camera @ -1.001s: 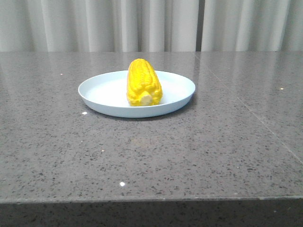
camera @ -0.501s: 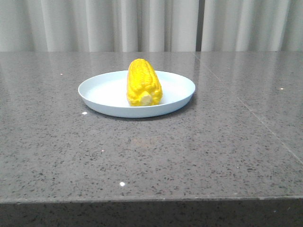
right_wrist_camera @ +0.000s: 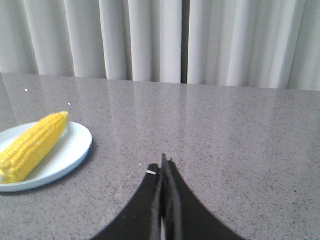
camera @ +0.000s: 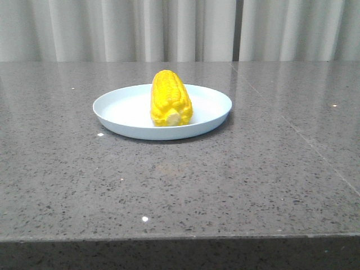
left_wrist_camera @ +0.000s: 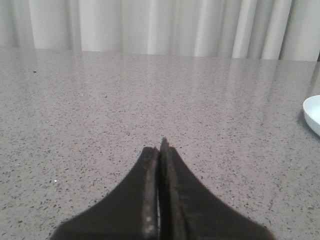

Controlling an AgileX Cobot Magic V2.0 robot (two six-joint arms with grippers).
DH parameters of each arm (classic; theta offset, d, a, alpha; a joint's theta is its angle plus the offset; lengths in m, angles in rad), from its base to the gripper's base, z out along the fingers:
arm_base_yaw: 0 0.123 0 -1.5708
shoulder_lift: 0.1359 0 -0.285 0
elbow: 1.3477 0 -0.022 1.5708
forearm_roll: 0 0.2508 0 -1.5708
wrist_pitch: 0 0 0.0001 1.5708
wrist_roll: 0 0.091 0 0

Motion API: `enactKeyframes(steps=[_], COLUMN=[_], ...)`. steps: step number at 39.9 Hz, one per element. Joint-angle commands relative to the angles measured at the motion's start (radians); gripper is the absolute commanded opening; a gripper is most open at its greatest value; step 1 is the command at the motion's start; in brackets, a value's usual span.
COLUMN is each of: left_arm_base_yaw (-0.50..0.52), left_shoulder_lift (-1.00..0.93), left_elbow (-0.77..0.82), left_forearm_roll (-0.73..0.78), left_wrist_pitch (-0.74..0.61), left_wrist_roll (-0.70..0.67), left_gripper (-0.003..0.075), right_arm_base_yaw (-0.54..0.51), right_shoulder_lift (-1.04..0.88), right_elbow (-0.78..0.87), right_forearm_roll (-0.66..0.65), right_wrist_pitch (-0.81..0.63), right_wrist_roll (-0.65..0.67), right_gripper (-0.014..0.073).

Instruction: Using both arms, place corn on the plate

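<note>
Corn (camera: 170, 99) on plate (camera: 124, 109), far tip hidden; left gripper (left_wrist_camera: 160, 150) and right gripper (right_wrist_camera: 164, 165) pressed together, cropped.

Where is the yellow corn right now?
In the front view, the corn lies on the pale blue plate, near the table's middle, stub end facing the camera.

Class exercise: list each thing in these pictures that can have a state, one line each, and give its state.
corn: lying on its side on the plate, pale stub end toward the camera, not held.
plate: flat on the table, holding the corn.
left tool: shut, empty, away from the plate.
right tool: shut, empty, beside the plate.
</note>
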Motion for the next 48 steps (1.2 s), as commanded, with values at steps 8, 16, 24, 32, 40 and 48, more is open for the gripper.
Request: enactKeyframes(steps=[8,16,24,32,40,48], left_arm_base_yaw=[-0.001,-0.001,-0.001,-0.001,-0.001,-0.001], left_shoulder_lift=[-0.023,-0.023,-0.022,-0.022,-0.022,-0.022], left_elbow=[0.003,0.003,0.003,0.003,0.003,0.003], left_forearm_roll=[-0.008,-0.008,-0.008,-0.008,-0.008,-0.008], left_wrist_pitch=[-0.086,-0.086,-0.086,-0.086,-0.086,-0.086], left_wrist_roll=[-0.009,-0.009,-0.009,-0.009,-0.009,-0.009], left_gripper=[-0.002,-0.002,-0.002,-0.002,-0.002,-0.002], right_arm_base_yaw=[-0.128,-0.222,-0.253,-0.253,-0.253,-0.253], right_shoulder_lift=[-0.015,-0.082,-0.11,-0.11,-0.11,-0.11], right_elbow=[0.17,0.305,0.31,0.31,0.31,0.31], right_forearm_roll=[0.101,0.121,0.123,0.123,0.123,0.123], right_wrist_pitch=[-0.169,-0.194,-0.171,-0.169,-0.168,-0.168], right_wrist_roll=[-0.162,-0.162,-0.162,-0.162,-0.162,-0.162], right_gripper=[-0.0067,-0.0067,-0.0067,-0.0067,-0.0067,-0.0067])
